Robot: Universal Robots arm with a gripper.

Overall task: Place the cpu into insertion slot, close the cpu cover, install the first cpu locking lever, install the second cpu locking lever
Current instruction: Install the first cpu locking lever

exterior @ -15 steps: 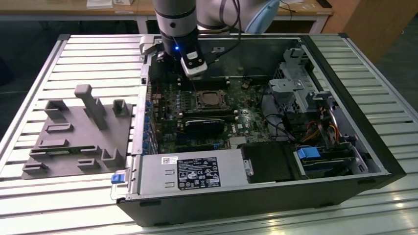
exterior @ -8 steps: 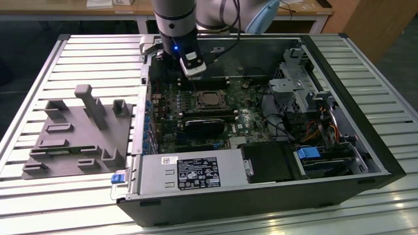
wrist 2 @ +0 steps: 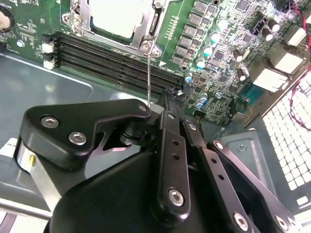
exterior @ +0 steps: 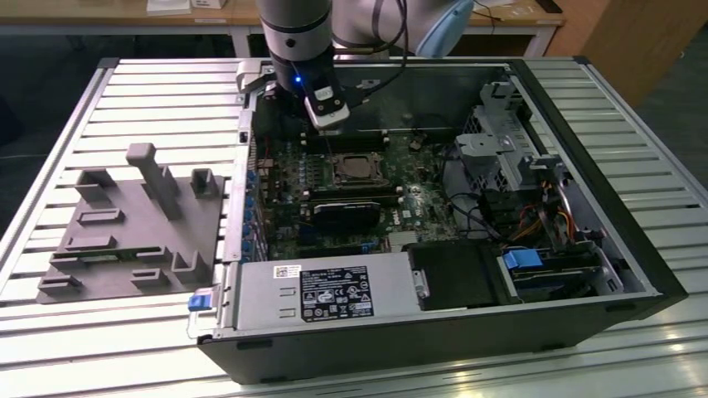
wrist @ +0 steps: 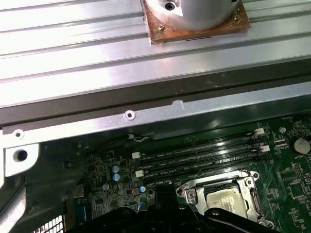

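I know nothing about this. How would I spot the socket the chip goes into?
Look inside the open black computer case at the green circuit board lying on its floor. Near the board's middle sits the insertion slot, a small square. Its shiny silver metal rim sets it apart from the long black memory slots beside it.

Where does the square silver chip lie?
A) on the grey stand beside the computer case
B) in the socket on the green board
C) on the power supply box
B: in the second wrist view the chip sits inside the metal-rimmed socket on the green board.
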